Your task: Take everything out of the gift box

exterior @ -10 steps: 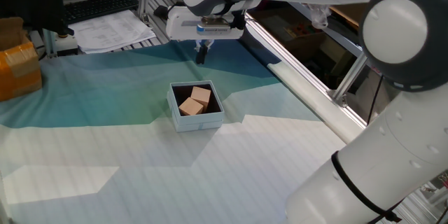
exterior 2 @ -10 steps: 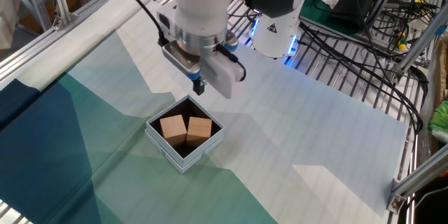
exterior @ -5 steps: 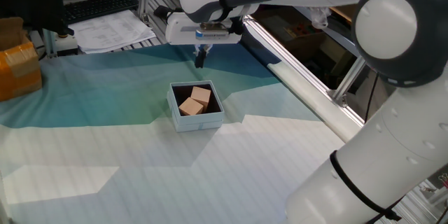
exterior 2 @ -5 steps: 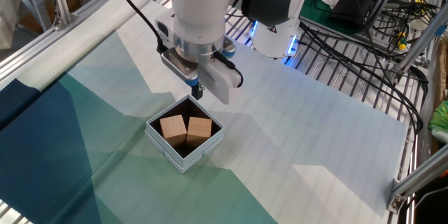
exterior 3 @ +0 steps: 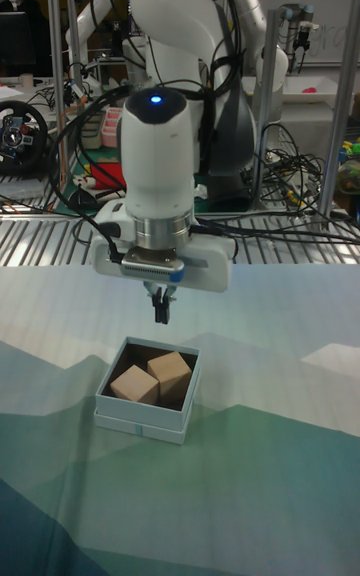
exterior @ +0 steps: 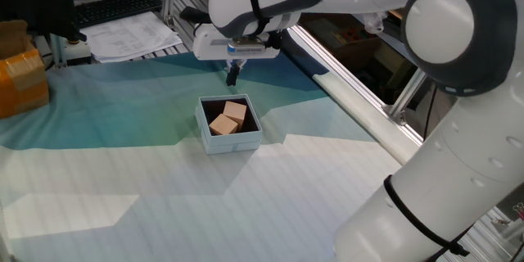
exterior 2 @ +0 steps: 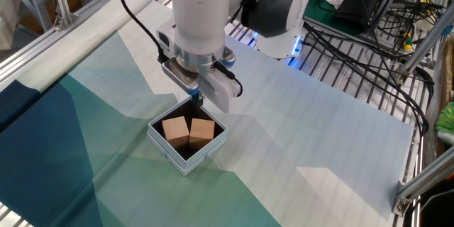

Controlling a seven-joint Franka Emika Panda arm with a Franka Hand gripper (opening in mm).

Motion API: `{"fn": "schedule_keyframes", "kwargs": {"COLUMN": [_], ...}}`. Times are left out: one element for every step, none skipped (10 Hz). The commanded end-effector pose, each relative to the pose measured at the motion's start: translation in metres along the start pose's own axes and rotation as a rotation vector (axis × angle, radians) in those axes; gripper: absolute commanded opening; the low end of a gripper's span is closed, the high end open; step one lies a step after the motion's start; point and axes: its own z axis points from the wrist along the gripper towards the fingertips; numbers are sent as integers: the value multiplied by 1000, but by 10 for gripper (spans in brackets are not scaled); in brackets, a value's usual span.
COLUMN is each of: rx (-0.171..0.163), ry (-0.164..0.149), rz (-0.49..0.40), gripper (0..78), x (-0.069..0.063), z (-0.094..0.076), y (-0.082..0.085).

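The gift box (exterior: 232, 141) (exterior 2: 176, 159) (exterior 3: 139, 421) stands open-topped on the green and white cloth, pale blue outside and dark inside. Two tan wooden cubes lie in it side by side: one (exterior: 223, 124) (exterior 2: 175, 129) (exterior 3: 133, 384) and the other (exterior: 236, 110) (exterior 2: 202, 129) (exterior 3: 170, 372), the second tilted a little. My gripper (exterior: 232, 78) (exterior 2: 198, 100) (exterior 3: 158, 311) hangs just above the box's far rim, pointing straight down, fingers shut together and holding nothing.
An orange-brown taped carton (exterior: 20, 82) sits at the left edge. Papers (exterior: 131, 37) and a keyboard (exterior: 115, 6) lie behind the cloth. A metal rail (exterior: 360, 98) bounds the right side, and cables (exterior 2: 369, 50) run across the grating.
My gripper has come down a little. Box and cubes have not moved.
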Motion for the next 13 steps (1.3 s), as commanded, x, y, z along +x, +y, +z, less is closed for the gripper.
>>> {"fn": "schedule_keyframes", "kwargs": {"rx": [-15, -19, -24, -32, -31, -34, -35, -35, -35, -34, -33, -34, -31], "ry": [-53, -66, -71, -78, -85, -97, -101, -101, -99, -98, -101, -100, -101], "rz": [-6, -9, -12, -12, -11, -4, 10, 27, 41, 48, 60, 71, 71], "gripper": [0, 0, 0, 0, 0, 0, 0, 0, 0, 0, 0, 0, 0], "x": [-7, -7, -8, -7, -7, -5, -1, 2, 6, 7, 14, 18, 20], "z": [32, 38, 45, 51, 54, 61, 64, 66, 66, 65, 65, 66, 66], "y": [-1, -2, -3, -3, -3, -2, 1, 5, 9, 10, 13, 14, 13]}}
